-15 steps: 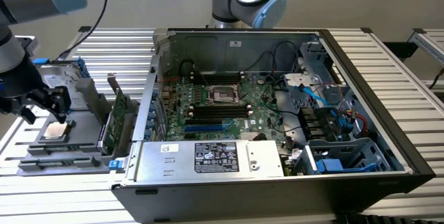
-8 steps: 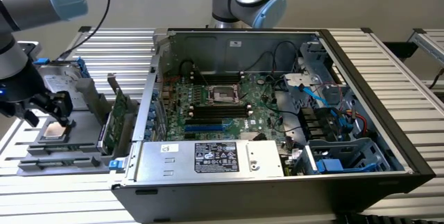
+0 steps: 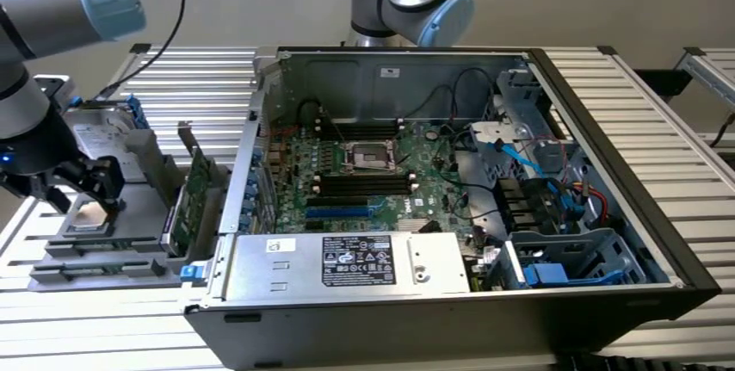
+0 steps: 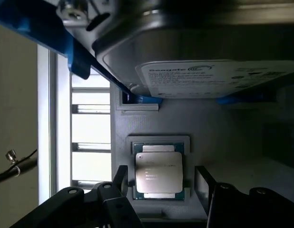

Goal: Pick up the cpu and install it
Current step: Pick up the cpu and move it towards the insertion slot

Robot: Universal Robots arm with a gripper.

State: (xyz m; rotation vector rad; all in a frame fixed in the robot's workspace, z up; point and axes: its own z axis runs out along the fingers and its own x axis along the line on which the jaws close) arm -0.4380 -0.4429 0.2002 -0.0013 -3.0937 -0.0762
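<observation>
The cpu [image 4: 158, 173], a small square chip with a silver-grey top, lies flat in a recess of the grey parts holder [image 3: 138, 194] at the exterior view's left; in that view the cpu [image 3: 89, 218] is partly covered by my fingers. My gripper [image 3: 81, 194] hangs just above it, open, with one black finger [image 4: 119, 178] on each side of the chip and not touching it. Inside the open computer case [image 3: 460, 182] the bare cpu socket [image 3: 371, 157] sits on the green motherboard.
A silver labelled hard drive [image 4: 209, 71] in a blue bracket rests in the holder just beyond the cpu. A long green circuit card [image 3: 189, 203] stands on edge between holder and case. Everything stands on a slatted metal table [image 3: 643, 113].
</observation>
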